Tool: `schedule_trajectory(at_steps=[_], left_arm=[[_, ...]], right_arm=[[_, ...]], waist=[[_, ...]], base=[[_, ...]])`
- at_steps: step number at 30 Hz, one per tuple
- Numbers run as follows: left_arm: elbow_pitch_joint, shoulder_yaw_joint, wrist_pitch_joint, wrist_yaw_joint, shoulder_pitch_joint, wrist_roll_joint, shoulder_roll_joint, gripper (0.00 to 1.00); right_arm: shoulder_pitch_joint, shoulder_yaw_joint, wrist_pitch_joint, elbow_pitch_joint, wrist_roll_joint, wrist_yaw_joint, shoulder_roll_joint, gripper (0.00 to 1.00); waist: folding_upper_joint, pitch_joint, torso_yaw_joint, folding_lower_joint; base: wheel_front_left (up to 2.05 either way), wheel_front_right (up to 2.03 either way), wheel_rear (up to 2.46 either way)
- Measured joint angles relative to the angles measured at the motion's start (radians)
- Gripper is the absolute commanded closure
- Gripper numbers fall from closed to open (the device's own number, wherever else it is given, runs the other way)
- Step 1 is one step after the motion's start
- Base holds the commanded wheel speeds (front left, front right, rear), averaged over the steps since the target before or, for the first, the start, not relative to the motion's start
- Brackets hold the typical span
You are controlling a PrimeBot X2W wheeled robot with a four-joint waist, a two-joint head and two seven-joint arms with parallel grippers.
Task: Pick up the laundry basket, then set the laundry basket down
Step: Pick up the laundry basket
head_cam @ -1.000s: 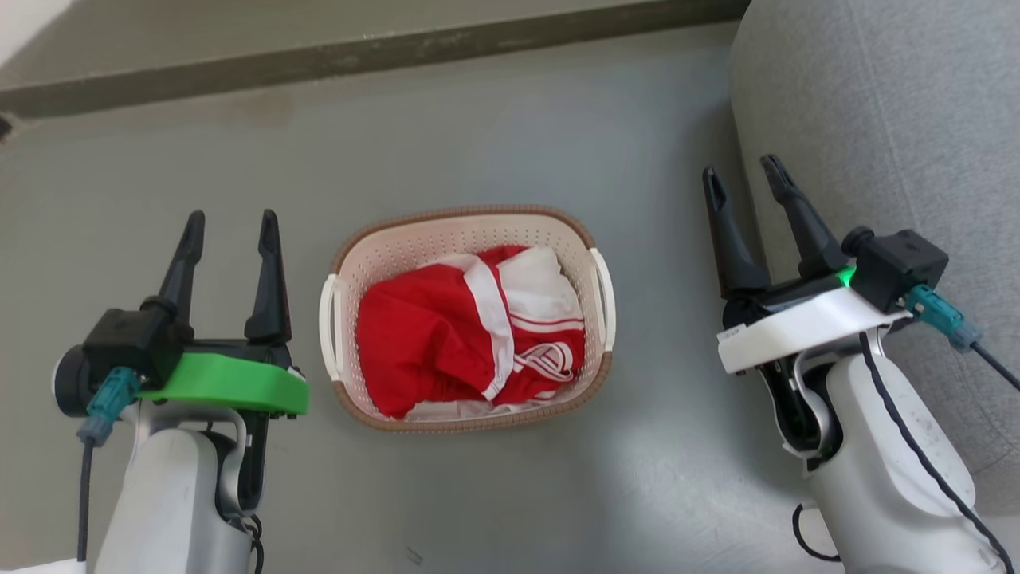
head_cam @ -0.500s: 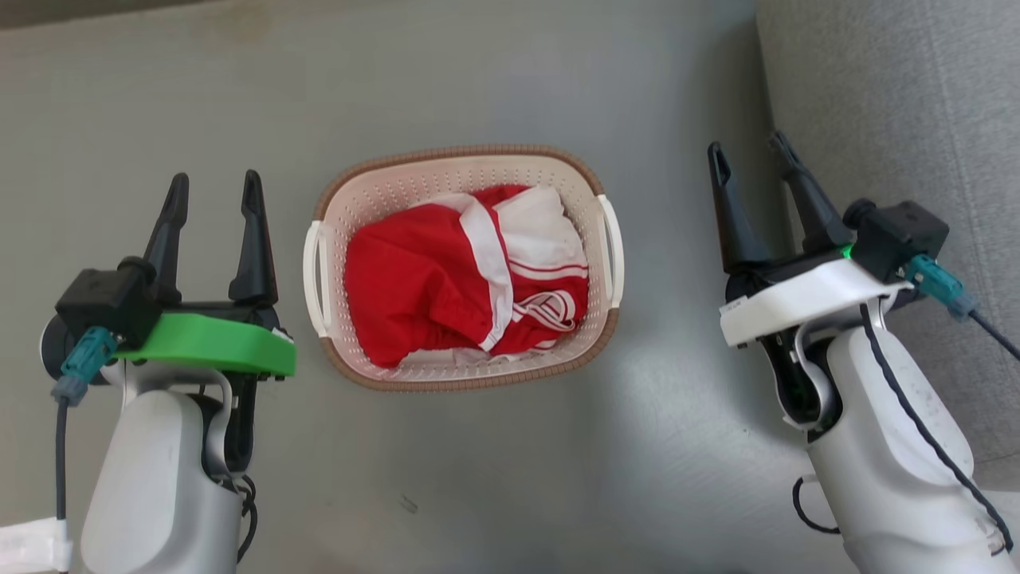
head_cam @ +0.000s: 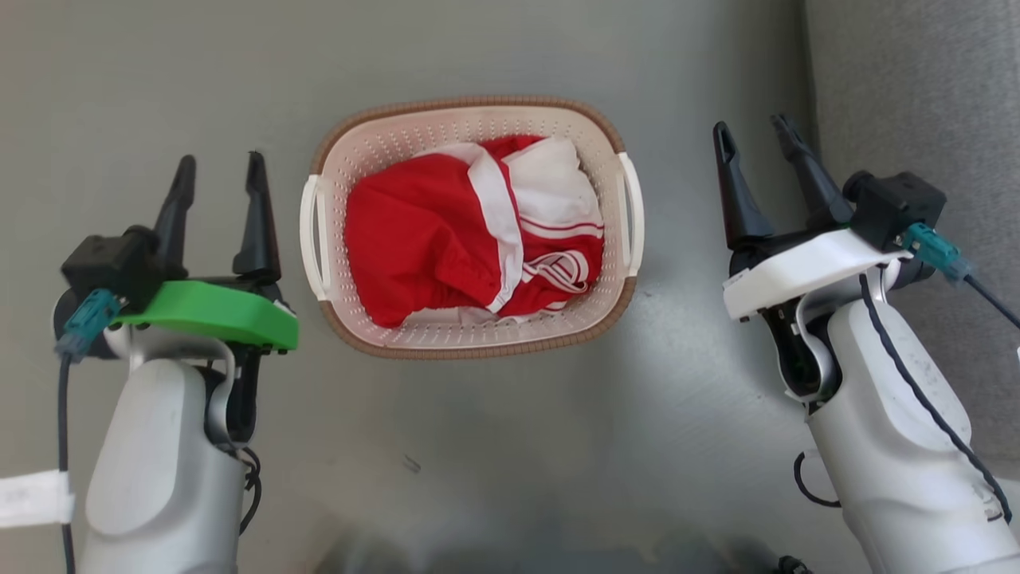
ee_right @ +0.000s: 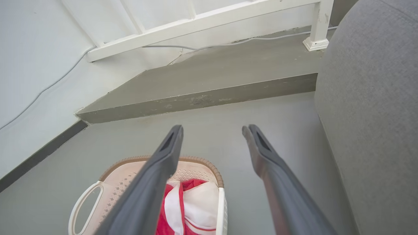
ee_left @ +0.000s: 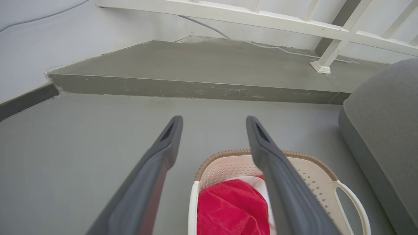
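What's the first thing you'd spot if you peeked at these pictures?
The bright red and white clothes jump out first, bunched up inside the cream laundry basket on the grey floor. Next come the robot's dark, pointy fingers: the left gripper and the right gripper are both open, one on each side of the basket, touching nothing.

At centre frame the laundry basket [head_cam: 398,143] is cream-white, dotted with small holes, its rim brown and woven-looking (handles plain white). The garment [head_cam: 422,239] inside is red with white bands. The floor [head_cam: 159,80] is grey, as is the sofa [head_cam: 916,80] at right. At lower left the left pincer [head_cam: 220,163] is black on a green mount [head_cam: 207,311]; at lower right the right pincer [head_cam: 751,126] is black on a white mount [head_cam: 797,267].
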Motion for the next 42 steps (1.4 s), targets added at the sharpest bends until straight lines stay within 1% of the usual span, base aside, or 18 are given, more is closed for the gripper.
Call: schedule_trajectory(at_steps=[12,15,23,32,42], left_arm=[[0.108,-0.028,0.0,-0.003,-0.086,-0.014,-0.004,0.0],[0.136,-0.037,0.0,-0.01,-0.112,-0.015,-0.004,0.0],[0.216,-0.044,0.0,-0.012,-0.178,-0.045,-0.004,0.0],[0.318,-0.098,0.005,-0.012,-0.249,-0.059,-0.011,0.0],[0.384,-0.176,0.005,-0.012,-0.309,-0.103,-0.018,0.0]], right_arm=[[-0.09,0.013,0.0,0.082,0.002,0.0,0.0,0.0],[-0.116,0.017,0.0,0.1,0.006,0.001,0.0,0.0],[-0.171,0.031,0.0,0.154,0.012,0.003,0.0,0.0],[-0.218,0.069,0.01,0.269,0.013,0.006,0.0,0.0],[-0.286,0.084,0.009,0.345,0.035,0.012,-0.001,0.0]], waist=[[0.0,0.096,0.015,-0.0001],[0.0,0.122,0.017,-0.0001],[0.0,0.179,0.02,0.0],[0.0,0.237,0.036,0.0],[0.0,0.29,0.056,0.0]], base=[[0.0,0.0,0.0],[0.0,0.0,0.0],[0.0,0.0,0.0],[0.0,0.0,0.0],[0.0,0.0,0.0]])
